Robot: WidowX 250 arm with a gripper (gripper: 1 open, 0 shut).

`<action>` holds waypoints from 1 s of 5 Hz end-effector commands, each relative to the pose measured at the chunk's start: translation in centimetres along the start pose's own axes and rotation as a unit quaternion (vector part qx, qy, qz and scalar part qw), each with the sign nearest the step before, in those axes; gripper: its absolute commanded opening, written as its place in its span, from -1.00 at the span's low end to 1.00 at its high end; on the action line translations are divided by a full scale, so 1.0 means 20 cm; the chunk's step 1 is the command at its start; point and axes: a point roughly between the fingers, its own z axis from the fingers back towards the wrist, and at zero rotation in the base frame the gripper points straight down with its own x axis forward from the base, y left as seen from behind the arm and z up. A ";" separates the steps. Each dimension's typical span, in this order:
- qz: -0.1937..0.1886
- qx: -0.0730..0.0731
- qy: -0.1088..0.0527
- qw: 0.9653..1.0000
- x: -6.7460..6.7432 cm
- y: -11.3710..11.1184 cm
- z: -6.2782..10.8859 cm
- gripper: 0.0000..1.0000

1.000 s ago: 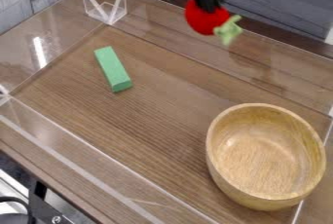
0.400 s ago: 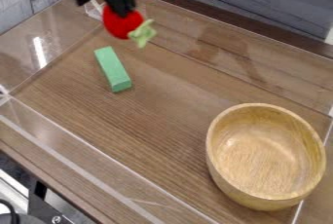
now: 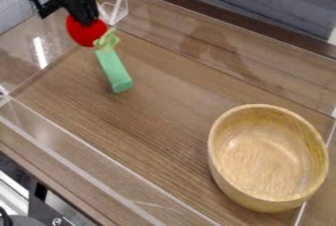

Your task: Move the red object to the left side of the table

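Up near the table's (image 3: 171,112) far-left corner we've got the black gripper (image 3: 82,14) clamped tight on the red toy fruit (image 3: 86,30), leafy green stub poking out to the right. Fruit hangs just above the far end of the green rectangular block (image 3: 114,71), which lies flat on the wood grain. Wooden bowl (image 3: 268,157) sits well apart from that block, toward the near-right corner.
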 end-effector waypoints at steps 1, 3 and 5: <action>-0.010 0.000 -0.022 1.000 0.11 0.05 0.01 -1.00; -0.019 0.026 -0.026 0.999 0.17 0.10 -0.08 -1.00; -0.009 0.043 -0.041 0.998 0.29 0.12 -0.06 -1.00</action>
